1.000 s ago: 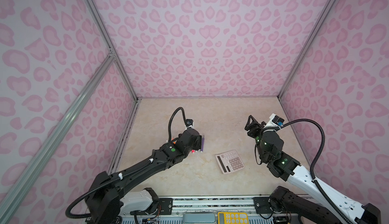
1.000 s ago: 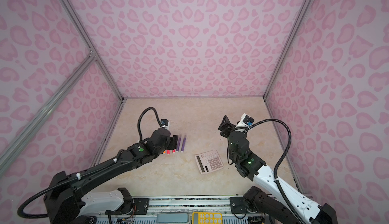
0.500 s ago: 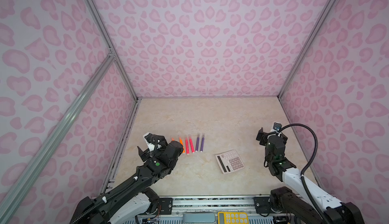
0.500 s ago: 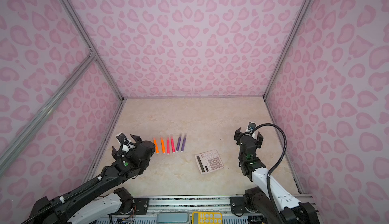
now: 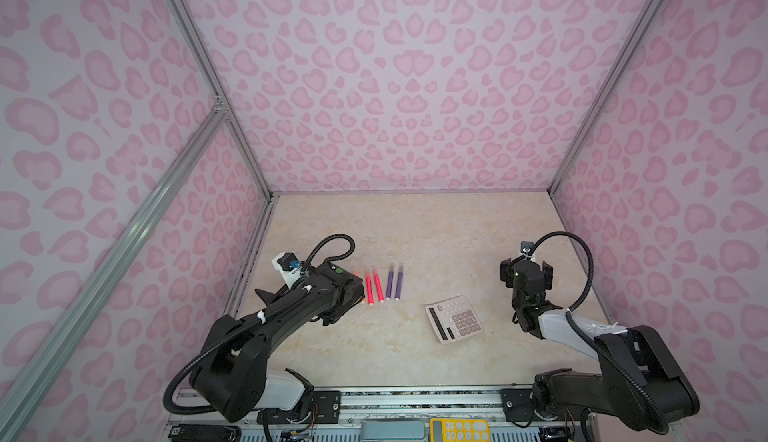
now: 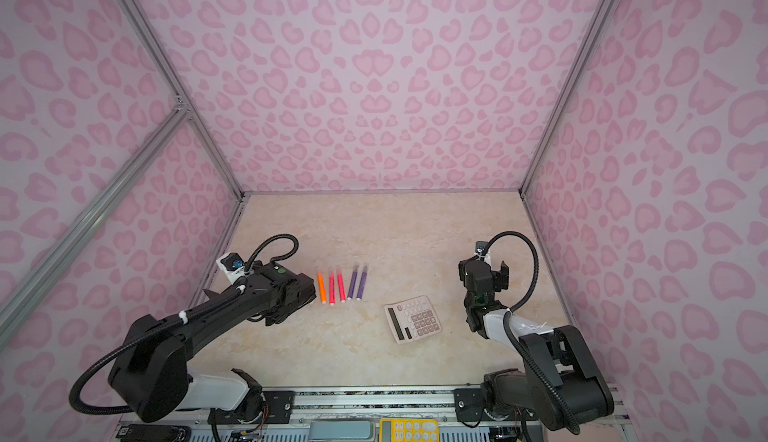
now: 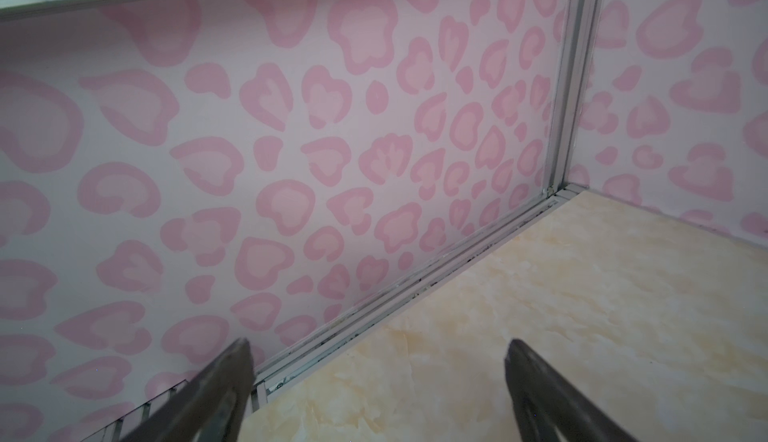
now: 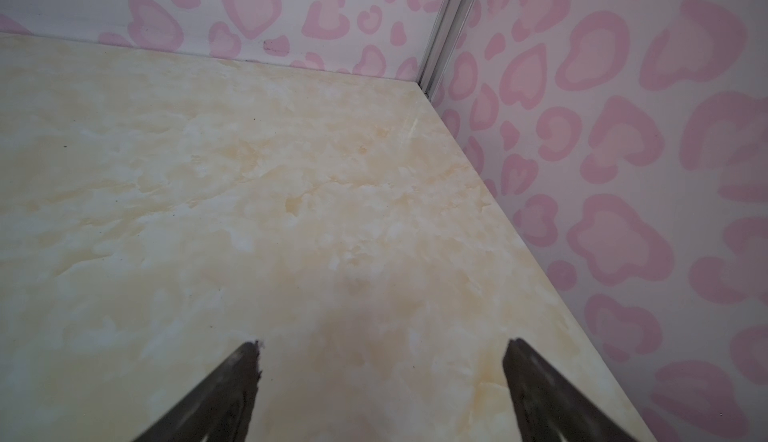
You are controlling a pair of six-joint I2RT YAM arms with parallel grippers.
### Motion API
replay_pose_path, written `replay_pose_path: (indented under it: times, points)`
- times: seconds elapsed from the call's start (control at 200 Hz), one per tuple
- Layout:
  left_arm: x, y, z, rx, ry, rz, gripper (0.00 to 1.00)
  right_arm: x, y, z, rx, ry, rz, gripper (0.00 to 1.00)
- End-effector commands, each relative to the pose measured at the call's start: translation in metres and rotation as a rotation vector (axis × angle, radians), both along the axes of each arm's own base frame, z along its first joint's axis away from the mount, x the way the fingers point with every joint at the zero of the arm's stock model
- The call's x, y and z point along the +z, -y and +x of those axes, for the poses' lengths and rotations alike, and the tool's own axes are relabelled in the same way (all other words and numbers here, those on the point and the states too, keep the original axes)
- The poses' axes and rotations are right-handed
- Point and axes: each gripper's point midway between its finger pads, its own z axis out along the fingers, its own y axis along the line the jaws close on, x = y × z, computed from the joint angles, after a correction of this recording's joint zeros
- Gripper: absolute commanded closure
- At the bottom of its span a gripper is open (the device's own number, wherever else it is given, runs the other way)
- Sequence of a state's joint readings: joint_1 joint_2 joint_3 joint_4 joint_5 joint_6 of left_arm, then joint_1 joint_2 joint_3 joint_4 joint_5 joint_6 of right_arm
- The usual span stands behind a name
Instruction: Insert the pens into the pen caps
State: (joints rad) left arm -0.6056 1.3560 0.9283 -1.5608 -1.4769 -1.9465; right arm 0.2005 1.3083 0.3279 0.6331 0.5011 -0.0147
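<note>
Several pens lie side by side in a row on the beige table: an orange pen, two pink-red pens and two purple pens, the purple pens showing in both top views. Their far ends look pale and nearly clear, like pen caps, too small to be sure. My left gripper is open and empty, left of the row near the left wall, and its arm covers part of the row. My right gripper is open and empty over bare table at the right.
A pink calculator lies tilted between the pens and the right arm. Patterned walls close the table on three sides, with a metal track along the left edge. A yellow calculator sits beyond the front rail.
The left gripper has left the row of pens, opened wider and drawn back to the left wall. The right gripper has drawn back to the right.
</note>
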Motion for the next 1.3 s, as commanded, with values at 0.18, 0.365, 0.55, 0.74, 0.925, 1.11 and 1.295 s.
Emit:
replay_pose_path:
  times: [0.18, 0.365, 0.55, 0.74, 0.925, 1.11, 1.295]
  points:
    - [0.081, 0.054, 0.016, -0.228, 0.024, 0.073, 0.05, 0.019, 0.006, -0.005, -0.025, 0.105, 0.022, 0.07]
    - [0.032, 0.114, 0.061, -0.590, -0.254, -0.222, 0.03, 0.016, 0.007, -0.013, -0.033, 0.093, 0.044, 0.07]
    - [0.013, 0.099, 0.075, -0.710, -0.130, -0.207, 0.03, 0.017, 0.003, -0.015, -0.004, 0.104, 0.043, 0.08]
    - [-0.068, 0.053, 0.088, -0.609, -0.186, -0.125, 0.03, 0.022, 0.008, -0.023, -0.024, 0.146, 0.030, 0.09]
    - [-0.099, 0.026, 0.088, -0.600, -0.067, -0.090, 0.03, 0.025, 0.009, -0.028, -0.021, 0.178, 0.026, 0.10]
    - [-0.098, 0.033, 0.124, -0.708, -0.035, -0.077, 0.02, 0.025, -0.001, -0.014, 0.039, 0.171, 0.013, 0.09]
    - [-0.116, 0.018, 0.130, -0.761, 0.015, -0.150, 0.02, 0.022, -0.008, 0.004, 0.154, 0.236, 0.092, 0.08]
